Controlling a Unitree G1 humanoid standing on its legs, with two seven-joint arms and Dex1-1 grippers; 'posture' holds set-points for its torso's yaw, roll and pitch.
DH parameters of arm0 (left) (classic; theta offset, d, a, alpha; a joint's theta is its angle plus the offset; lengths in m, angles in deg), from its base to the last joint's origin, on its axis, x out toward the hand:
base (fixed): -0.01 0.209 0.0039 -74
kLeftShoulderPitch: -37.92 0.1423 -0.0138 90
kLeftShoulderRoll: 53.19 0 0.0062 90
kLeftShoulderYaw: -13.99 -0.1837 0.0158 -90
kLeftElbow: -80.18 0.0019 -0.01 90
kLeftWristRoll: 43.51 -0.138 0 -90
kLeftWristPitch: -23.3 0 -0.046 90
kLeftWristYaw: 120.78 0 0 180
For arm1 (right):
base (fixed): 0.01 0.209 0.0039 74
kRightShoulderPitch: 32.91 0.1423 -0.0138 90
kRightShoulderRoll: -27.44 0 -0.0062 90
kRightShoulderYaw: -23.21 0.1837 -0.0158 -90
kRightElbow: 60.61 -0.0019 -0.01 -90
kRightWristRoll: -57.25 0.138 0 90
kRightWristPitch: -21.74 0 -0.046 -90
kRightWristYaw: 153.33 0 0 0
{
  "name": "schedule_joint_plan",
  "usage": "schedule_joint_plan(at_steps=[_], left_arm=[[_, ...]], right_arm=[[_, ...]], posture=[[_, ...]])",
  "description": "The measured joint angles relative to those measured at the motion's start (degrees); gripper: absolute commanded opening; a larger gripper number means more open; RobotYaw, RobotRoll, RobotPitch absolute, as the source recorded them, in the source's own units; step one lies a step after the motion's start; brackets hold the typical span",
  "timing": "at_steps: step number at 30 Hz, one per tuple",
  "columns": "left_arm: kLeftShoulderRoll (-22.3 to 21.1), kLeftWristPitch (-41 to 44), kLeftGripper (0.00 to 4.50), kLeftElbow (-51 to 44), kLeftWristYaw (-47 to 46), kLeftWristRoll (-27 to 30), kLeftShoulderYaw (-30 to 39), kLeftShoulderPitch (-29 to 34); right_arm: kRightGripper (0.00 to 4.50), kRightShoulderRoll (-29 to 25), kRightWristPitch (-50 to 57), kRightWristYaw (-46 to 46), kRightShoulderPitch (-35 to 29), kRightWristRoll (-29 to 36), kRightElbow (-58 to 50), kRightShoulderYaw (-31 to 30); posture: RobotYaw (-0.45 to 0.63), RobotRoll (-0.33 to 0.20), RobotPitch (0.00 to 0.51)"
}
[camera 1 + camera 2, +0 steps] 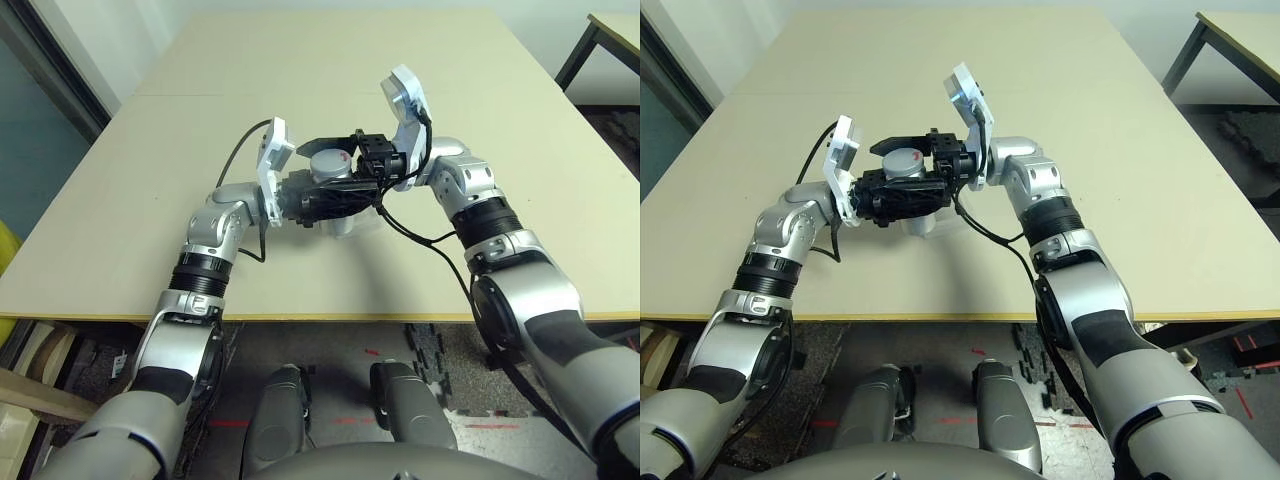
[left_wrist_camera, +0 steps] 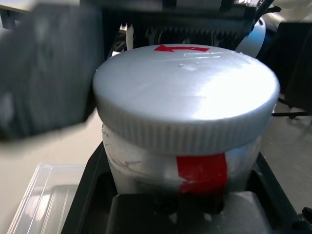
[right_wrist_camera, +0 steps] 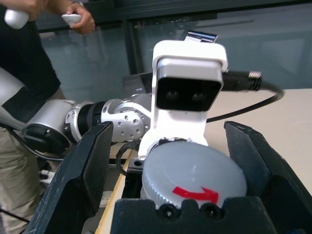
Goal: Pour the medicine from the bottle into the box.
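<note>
The bottle (image 2: pixel 180 146) stands upright above the table, my left gripper (image 1: pixel 902 197) shut on its white body below the red-and-white label. The grey cap (image 3: pixel 195 178) with its red arrow is on the bottle. My right gripper (image 1: pixel 902 150) reaches in from the right and straddles the cap, open, with a gap showing beside at least one finger (image 3: pixel 85 170). The clear box (image 2: pixel 39 195) lies on the table right under the two grippers, and its corner shows beneath the bottle (image 1: pixel 345 228). The medicine is hidden inside the closed bottle.
The beige table (image 1: pixel 330 60) stretches far ahead and to both sides. A second table (image 1: pixel 615 30) stands off the far right corner. A person (image 3: pixel 29 58) holding controllers stands off to my left in the right wrist view.
</note>
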Motion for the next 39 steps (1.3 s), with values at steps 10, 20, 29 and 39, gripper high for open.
schedule_joint_plan(at_steps=[10,20,29,39], left_arm=[[-0.29,-1.30,2.71,1.57,0.00,-0.61,-0.45,-0.02],[-0.21,-2.09,2.71,1.57,-0.01,-1.02,-0.96,-0.05],[-0.29,-3.41,2.71,1.56,-0.14,-1.20,-0.99,-0.05],[-0.47,-6.76,2.71,2.17,-0.08,-1.53,-0.97,-0.21]], right_arm=[[4.50,-0.56,-1.17,-1.83,0.88,-1.95,2.16,0.50],[4.50,-0.40,-2.73,-3.14,1.42,-4.02,4.36,0.49],[4.50,-0.02,-3.78,-4.09,1.90,-4.78,6.06,0.50],[4.50,-0.04,-3.58,-4.18,2.55,-4.76,6.73,0.53]], posture=[[-0.18,0.000,0.095],[-0.17,0.000,0.095],[-0.17,0.000,0.099],[-0.17,0.000,0.099]])
